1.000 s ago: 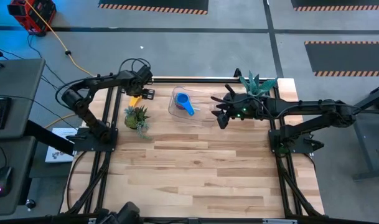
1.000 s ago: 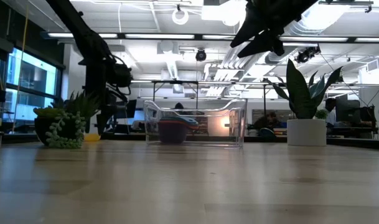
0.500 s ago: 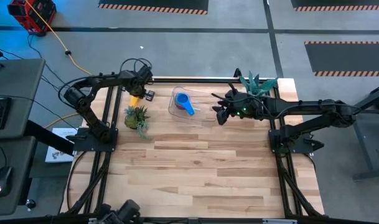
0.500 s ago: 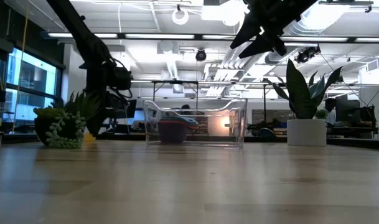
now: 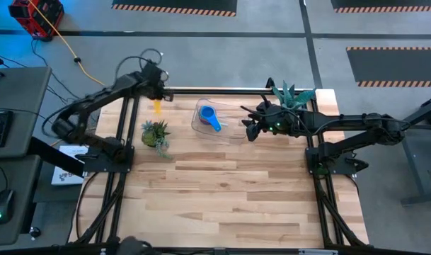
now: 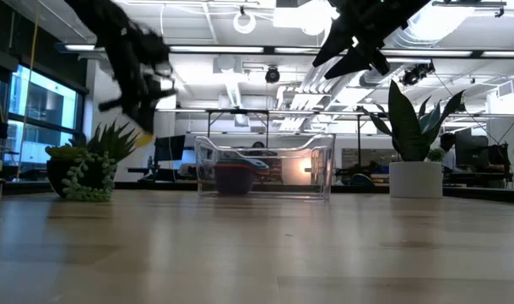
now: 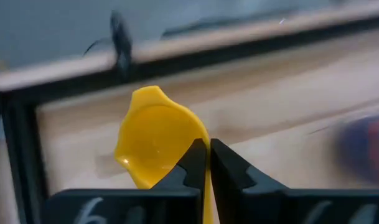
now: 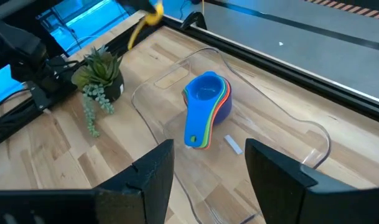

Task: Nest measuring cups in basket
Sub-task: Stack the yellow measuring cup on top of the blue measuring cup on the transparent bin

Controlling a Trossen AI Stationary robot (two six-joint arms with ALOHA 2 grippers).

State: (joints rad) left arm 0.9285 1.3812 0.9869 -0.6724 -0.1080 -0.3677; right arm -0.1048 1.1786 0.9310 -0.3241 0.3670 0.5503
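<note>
At the far left edge of the tabletop (image 5: 222, 191), the yellow measuring cup (image 7: 157, 144) is held clear of the wood by the left end effector (image 7: 207, 163), whose fingers are pressed together on the cup's handle, just behind the round bowl. In the high view the cup (image 5: 157, 106) is seen hanging below the left end effector (image 5: 153, 79), beside the small potted plant (image 5: 155, 133) and apart from the basket (image 5: 231, 128). The basket, a clear bin, is set near the far middle of the tabletop, and a nested stack of measuring cups (image 8: 205, 106) is lodged inside it, a blue bowl uppermost and coloured rims fanned beneath. The right end effector (image 8: 205, 168) is held above the basket's right side with its fingers partly open and nothing between them; a taller plant in a white pot (image 6: 415, 179) is placed at the right rear.

The yellow cup is judged to be light, rigid plastic with a smooth, fairly slippery surface, so little squeeze is thought necessary, yet it could pivot if held too loosely. The flat handle is reckoned the best hold, since the bowl is thereby left free to be lowered into the stack. The basket's thin clear walls are likely to slide if nudged, so a descent from above is advised
</note>
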